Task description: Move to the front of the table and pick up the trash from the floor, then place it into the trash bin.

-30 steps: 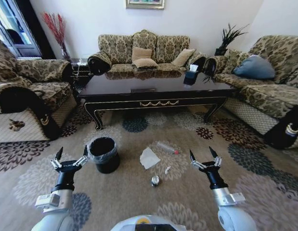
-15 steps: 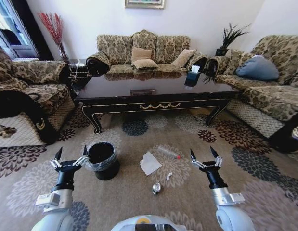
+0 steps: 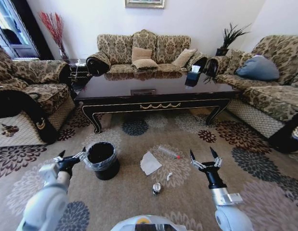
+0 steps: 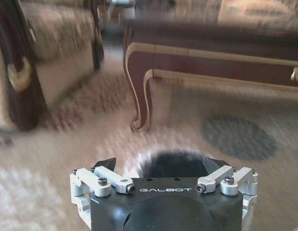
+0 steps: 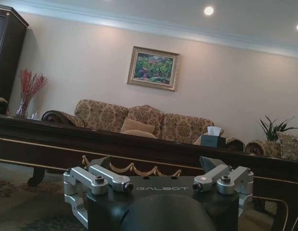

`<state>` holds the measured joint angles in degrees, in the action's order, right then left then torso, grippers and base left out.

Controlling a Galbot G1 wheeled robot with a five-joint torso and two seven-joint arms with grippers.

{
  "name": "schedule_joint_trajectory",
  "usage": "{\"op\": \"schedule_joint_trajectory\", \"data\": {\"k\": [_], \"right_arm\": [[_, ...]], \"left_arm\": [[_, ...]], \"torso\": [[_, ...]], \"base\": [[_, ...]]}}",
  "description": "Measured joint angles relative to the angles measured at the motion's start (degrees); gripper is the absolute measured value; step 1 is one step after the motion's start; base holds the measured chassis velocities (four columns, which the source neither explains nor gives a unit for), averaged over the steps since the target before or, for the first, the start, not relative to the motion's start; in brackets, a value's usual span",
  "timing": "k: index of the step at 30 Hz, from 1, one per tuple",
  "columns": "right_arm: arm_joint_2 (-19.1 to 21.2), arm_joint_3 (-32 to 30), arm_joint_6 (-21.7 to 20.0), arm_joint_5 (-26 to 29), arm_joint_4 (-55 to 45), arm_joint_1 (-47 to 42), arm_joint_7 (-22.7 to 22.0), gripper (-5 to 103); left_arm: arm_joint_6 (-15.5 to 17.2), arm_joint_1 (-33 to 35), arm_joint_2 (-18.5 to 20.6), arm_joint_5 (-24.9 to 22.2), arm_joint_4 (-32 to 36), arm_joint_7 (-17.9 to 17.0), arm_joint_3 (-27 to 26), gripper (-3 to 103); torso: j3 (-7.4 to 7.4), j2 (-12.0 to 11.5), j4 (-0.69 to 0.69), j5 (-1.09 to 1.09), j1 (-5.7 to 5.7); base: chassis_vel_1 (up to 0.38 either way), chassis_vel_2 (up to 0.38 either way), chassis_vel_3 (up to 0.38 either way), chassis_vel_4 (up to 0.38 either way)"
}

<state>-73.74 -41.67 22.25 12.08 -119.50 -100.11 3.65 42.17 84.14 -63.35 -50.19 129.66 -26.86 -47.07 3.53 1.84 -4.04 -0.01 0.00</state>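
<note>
The robot stands before the table (image 3: 153,94), so the pick-up step is in hand. The left gripper (image 3: 71,158), fingers spread, hangs just beside the bin (image 3: 101,160); the right gripper (image 3: 204,159) hovers spread too. The trash lies on the carpet (image 3: 245,178) between them: crumpled white paper (image 3: 149,163), clear red-capped bottle (image 3: 168,152), crushed can (image 3: 157,187); next calls for reaching down.

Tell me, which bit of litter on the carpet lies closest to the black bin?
The crumpled white paper. It lies just beside the trash bin; the bottle and can sit farther off.
</note>
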Motion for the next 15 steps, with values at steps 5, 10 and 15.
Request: {"op": "schedule_joint_trajectory", "data": {"k": [5, 10, 15], "right_arm": [[0.1, 0.1, 0.1, -0.2, 0.8, 0.0, -0.1, 100], [0.6, 0.9, 0.1, -0.2, 2.5, 0.5, -0.2, 100], [0.6, 1.0, 0.1, -0.3, 3.2, 0.6, -0.2, 100]], "left_arm": [[1.0, -6.1, 1.9, -8.9, -8.6, -1.2, 1.5, 100], [0.8, -8.6, 1.8, -9.0, -14.9, -0.6, 2.6, 100], [0.5, -10.9, 0.5, -9.8, -19.3, -0.6, 4.4, 100]], "torso": [[0.0, 0.0, 0.01, 0.0, 0.0], [0.0, 0.0, 0.05, 0.01, 0.0], [0.0, 0.0, 0.03, 0.01, 0.0]], "base": [[0.0, 0.0, 0.0, 0.0], [0.0, 0.0, 0.0, 0.0], [0.0, 0.0, 0.0, 0.0]]}}
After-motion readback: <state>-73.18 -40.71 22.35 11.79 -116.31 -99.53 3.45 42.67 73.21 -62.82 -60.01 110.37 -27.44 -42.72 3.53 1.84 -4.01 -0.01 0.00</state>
